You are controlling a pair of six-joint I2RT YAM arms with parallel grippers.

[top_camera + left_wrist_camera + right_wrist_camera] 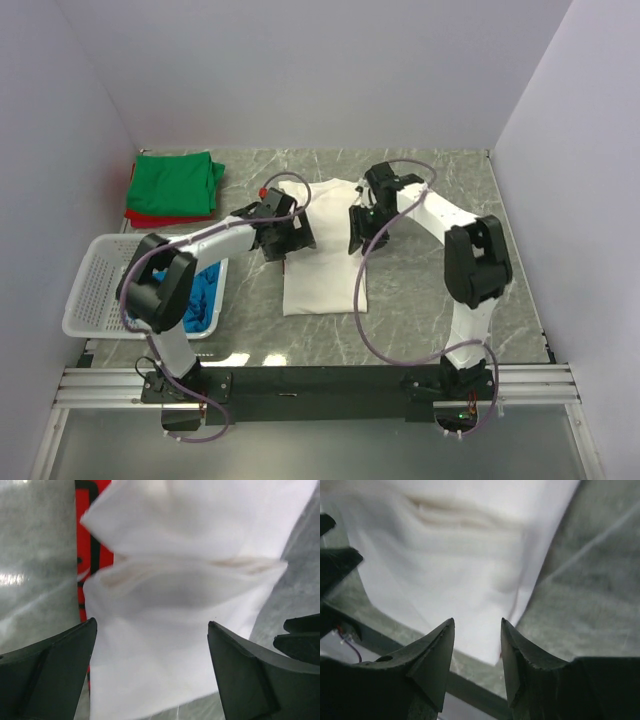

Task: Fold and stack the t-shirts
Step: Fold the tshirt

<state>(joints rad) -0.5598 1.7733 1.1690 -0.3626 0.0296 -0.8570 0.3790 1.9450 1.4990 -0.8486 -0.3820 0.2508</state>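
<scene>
- Seen from above, a white t-shirt point(322, 280) lies in the middle of a grey marble table point(430, 200), folded into a long narrow strip running from 12 to 6 o'clock.
- The left gripper point(290, 238) hangs over the strip's edge at about 10 o'clock. In the left wrist view its claw point(152, 652) is spread wide. White cloth point(190, 595) lies below the gap, and nothing is gripped.
- The right gripper point(358, 235) hangs over the opposite edge at about 2 o'clock. In the right wrist view its claw point(476, 630) is roughly half open. The space between the tips is empty, with white cloth point(450, 555) beneath and beyond them.
- A folded green t-shirt point(178, 183) sits at 10 o'clock on the table, on top of a red t-shirt point(140, 216) whose edge shows under it.
- A white lattice basket point(100, 285) stands at 8 o'clock, with a bright blue t-shirt point(207, 290) bunched inside it.
</scene>
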